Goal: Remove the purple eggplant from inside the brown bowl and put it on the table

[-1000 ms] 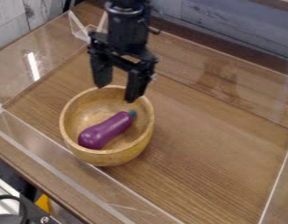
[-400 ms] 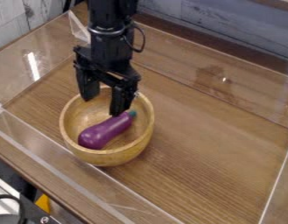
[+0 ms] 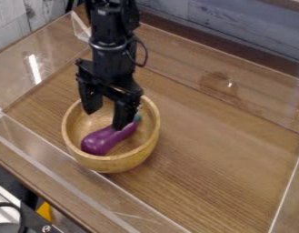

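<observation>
Gripper poised over eggplant

Bowl (image 3: 84, 155) sits at the table's (image 3: 224, 136) left, eggplant (image 3: 109, 137) lying inside. Gripper (image 3: 106, 114), pointing straight down with jaws spread and empty, straddles the eggplant's stem end.

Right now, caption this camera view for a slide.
Open gripper straddles the purple eggplant lying inside the brown bowl on the table.

Part of eggplant's neck hidden behind the nearer finger (image 3: 123, 113) of the gripper (image 3: 105, 106). Bowl (image 3: 101, 162) far rim partly covered by the fingers. Arm cut off at the top edge. Tabletop (image 3: 224, 136) cropped right and below.
</observation>
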`<state>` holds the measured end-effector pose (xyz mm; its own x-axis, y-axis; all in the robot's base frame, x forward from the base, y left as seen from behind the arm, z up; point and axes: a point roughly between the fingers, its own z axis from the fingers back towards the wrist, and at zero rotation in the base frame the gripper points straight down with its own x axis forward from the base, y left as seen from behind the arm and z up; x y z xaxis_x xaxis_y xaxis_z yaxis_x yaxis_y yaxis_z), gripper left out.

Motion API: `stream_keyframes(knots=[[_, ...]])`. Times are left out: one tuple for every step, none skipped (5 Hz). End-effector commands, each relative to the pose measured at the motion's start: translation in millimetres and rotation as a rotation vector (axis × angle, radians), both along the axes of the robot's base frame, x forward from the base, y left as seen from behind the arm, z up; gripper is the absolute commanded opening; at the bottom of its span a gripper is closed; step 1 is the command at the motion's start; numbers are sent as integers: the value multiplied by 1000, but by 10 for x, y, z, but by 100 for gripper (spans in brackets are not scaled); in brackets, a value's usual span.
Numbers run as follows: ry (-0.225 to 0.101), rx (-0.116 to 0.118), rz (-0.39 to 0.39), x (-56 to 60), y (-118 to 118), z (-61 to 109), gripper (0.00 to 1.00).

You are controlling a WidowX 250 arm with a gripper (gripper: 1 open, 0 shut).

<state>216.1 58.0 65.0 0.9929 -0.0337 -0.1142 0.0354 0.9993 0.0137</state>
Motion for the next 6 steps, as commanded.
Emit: stream_keyframes(knots=[[-34, 9, 6, 33, 33, -34, 100], [-46, 13, 7, 36, 40, -117, 100], [-62, 7, 6, 61, 39, -166, 100], [-75, 0, 5, 85, 35, -209, 100], [-84, -6, 6, 108, 29, -246, 100], [-92, -14, 8, 130, 27, -285, 100]])
